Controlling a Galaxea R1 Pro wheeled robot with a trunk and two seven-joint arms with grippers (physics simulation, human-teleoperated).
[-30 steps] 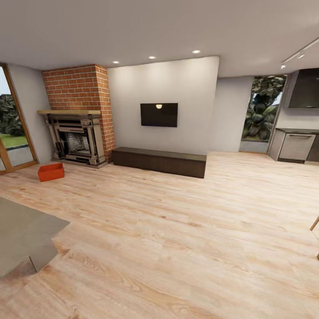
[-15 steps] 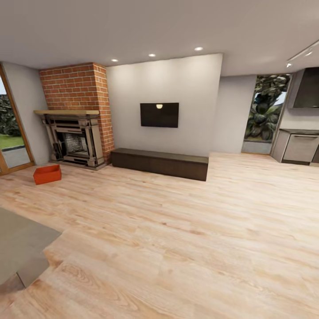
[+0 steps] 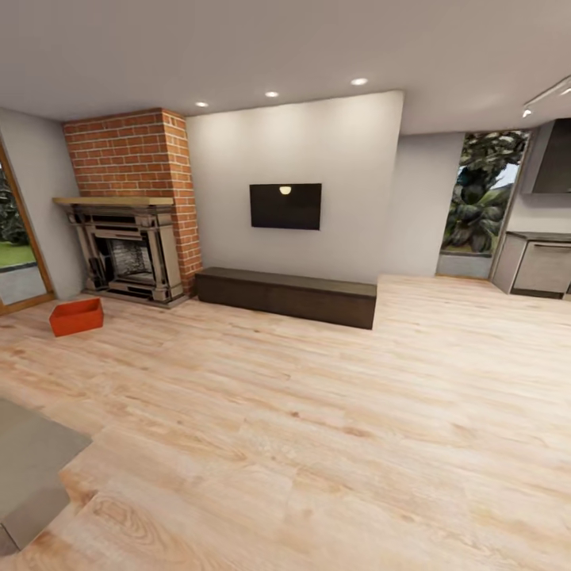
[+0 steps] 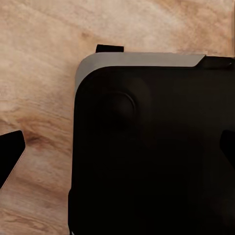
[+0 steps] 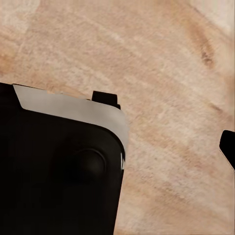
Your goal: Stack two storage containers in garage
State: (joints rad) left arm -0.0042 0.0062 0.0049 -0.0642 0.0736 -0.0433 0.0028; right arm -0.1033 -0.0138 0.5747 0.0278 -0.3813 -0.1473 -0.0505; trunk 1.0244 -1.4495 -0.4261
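A: Orange-red plastic at the left of the head frame: one storage container [image 3: 76,316] sits on the light wood plank floor [image 3: 317,428] of the living room, just in front of the fireplace [image 3: 125,250]. Its open top faces up and nothing touches it.

B: What surrounds it, going rightward?

A: At the far left edge is a glass door [image 3: 16,246] with a wood frame. Next comes the dark fireplace under its brick chimney breast [image 3: 135,155]. Then a long, low dark cabinet [image 3: 287,296] stands against the white wall, with a wall-mounted television [image 3: 285,206] above it. Farther right is a window [image 3: 481,194] with foliage behind it, and at the right edge grey kitchen units [image 3: 543,266]. The corner of a low grey piece of furniture is at the lower left.

B: And the end effectors?

A: In the left wrist view a dark robot body panel with a pale rim [image 4: 147,147] hangs over the planks, and a black tip [image 4: 10,154] of the left end effector pokes in at the frame edge. The right wrist view has a similar panel [image 5: 58,166] and a black tip [image 5: 228,147]. Whether either end effector is released or clenched, I cannot tell.
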